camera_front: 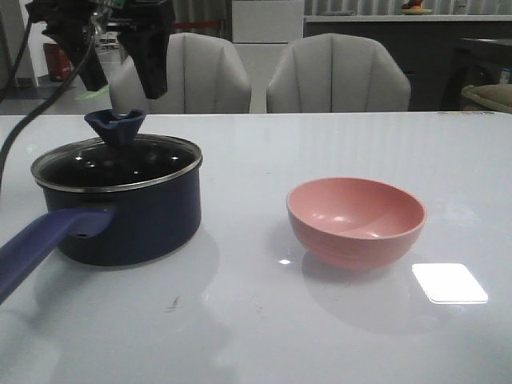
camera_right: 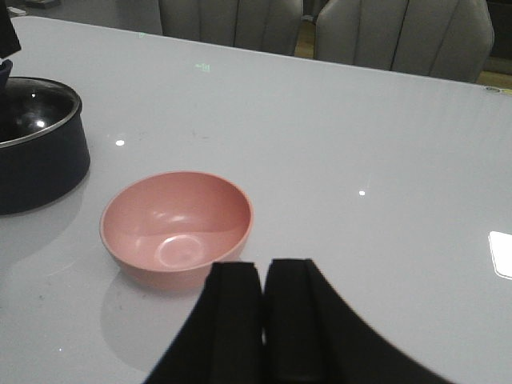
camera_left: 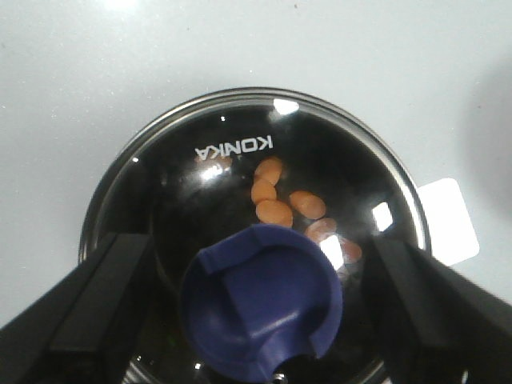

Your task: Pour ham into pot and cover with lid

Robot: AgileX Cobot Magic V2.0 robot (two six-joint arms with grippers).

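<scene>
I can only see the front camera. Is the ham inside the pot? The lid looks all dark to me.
Observer: Yes. Through the glass lid the left wrist camera shows orange ham pieces on the bottom of the pot.
Operator: Is the left gripper holding the knob?
Observer: No. The left gripper is open, a finger on each side of the blue knob, with gaps between.
Operator: Where's the other gripper? I can't find it!
Observer: The right gripper is shut, holding nothing, near the pink bowl, which is empty.
</scene>
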